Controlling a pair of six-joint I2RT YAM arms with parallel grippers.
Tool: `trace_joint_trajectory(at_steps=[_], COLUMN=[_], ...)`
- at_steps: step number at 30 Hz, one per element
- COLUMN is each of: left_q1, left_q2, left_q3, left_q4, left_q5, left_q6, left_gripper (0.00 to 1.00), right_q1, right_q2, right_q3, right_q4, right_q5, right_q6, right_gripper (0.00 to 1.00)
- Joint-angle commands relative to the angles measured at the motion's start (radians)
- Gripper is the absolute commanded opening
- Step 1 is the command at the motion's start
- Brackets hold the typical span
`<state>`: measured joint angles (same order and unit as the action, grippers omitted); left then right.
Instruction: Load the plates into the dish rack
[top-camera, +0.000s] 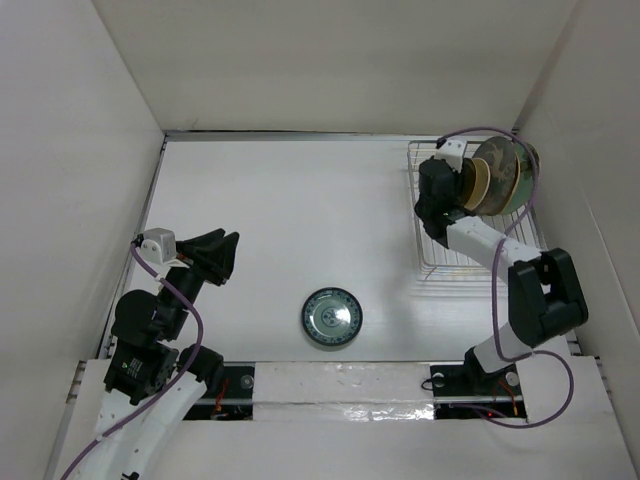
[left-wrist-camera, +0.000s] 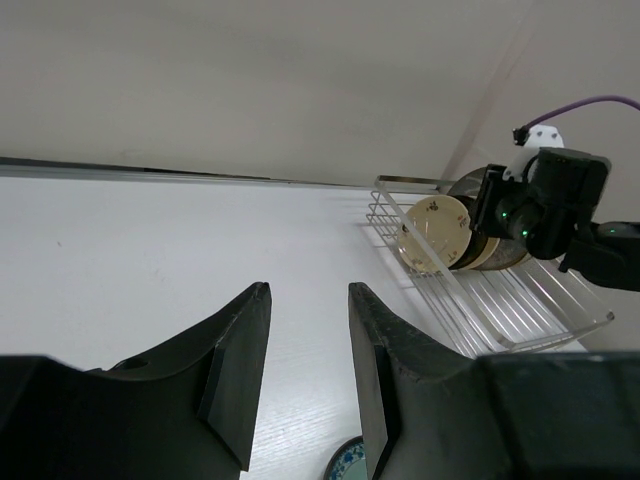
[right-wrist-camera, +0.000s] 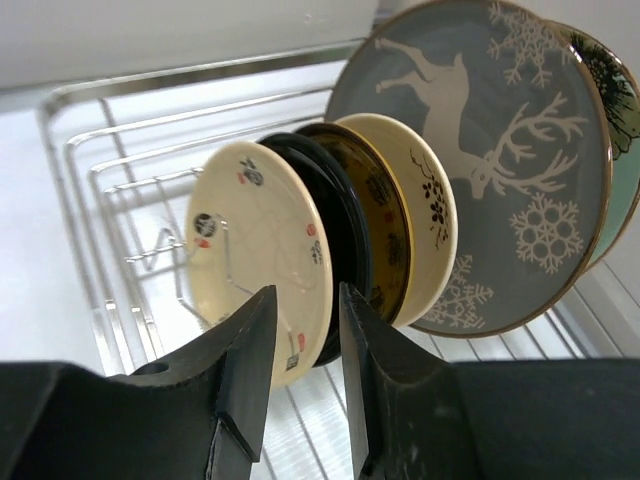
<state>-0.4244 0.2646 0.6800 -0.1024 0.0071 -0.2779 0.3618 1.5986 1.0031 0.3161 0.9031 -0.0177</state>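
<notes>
A blue-green patterned plate lies flat on the table at front centre; its rim peeks into the left wrist view. The silver wire dish rack stands at the back right and holds several upright plates: cream with red marks, black, dark yellow, cream with black flowers, large grey deer, green. My right gripper is open at the lower rim of the cream red-marked plate, holding nothing. My left gripper is open and empty above the table's left side.
White walls close in the table on the left, back and right. The rack's front part has free prongs. A purple cable loops over the rack's plates. The arm bases sit at the near edge behind a white strip.
</notes>
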Motion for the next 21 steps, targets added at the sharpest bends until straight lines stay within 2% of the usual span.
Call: trace_joint_trajectory(at_steps=[1,2,4,5,6,9,12,14,16,17,18,20,21], left_q1=[0.003,0.003,0.003,0.003,0.003,0.003,0.003,0.003,0.003,0.003,0.003,0.003,0.003], left_q2=[0.01,0.01,0.013,0.013,0.015,0.019,0.028,0.031,0.033,0.035,0.033,0.032,0.033], left_q3=[0.0,-0.002,-0.002,-0.002,-0.002,-0.002,0.0,0.0,0.001,0.001,0.001,0.001,0.0], left_q4=[0.04,0.038,0.038,0.038,0.04,0.036,0.035,0.035,0.035,0.033,0.033,0.033,0.033], left_q5=[0.001,0.001,0.001,0.001,-0.008,-0.033,-0.032,-0.032,-0.033,-0.033,-0.036,-0.038,-0.038], left_q6=[0.002,0.0,0.0,0.0,0.0,0.002,0.0,0.0,0.0,0.002,0.003,0.003,0.002], left_gripper=[0.34,0.34,0.34,0.34,0.34,0.34,0.34,0.34,0.34,0.34,0.34,0.34,0.34], right_q1=[0.022,0.034,0.034,0.045,0.045,0.112,0.192,0.255,0.284,0.317,0.337,0.393,0.408], right_q2=[-0.118,-0.165,-0.204,-0.218,-0.23,-0.209,-0.154,-0.115,-0.088,-0.047,-0.028,0.021,0.036], right_q3=[0.051,0.046,0.04,0.038,0.042,0.083,0.153,0.173,0.186,0.19,0.192,0.177,0.17], right_q4=[-0.099,-0.113,-0.138,-0.164,-0.181,-0.27,-0.432,-0.494,-0.514,-0.553,-0.564,-0.581,-0.588], right_q5=[-0.126,-0.173,-0.405,-0.509,-0.738,-1.106,-1.191,-1.221,-1.317,-1.346,-1.365,-1.371,-1.362], right_q6=[0.116,0.127,0.151,0.156,0.156,0.119,-0.012,-0.047,-0.08,-0.088,-0.097,-0.108,-0.108], right_gripper=[0.37,0.37,0.3,0.25,0.15,0.0,0.0,0.0,0.0,0.05,0.23,0.41,0.55])
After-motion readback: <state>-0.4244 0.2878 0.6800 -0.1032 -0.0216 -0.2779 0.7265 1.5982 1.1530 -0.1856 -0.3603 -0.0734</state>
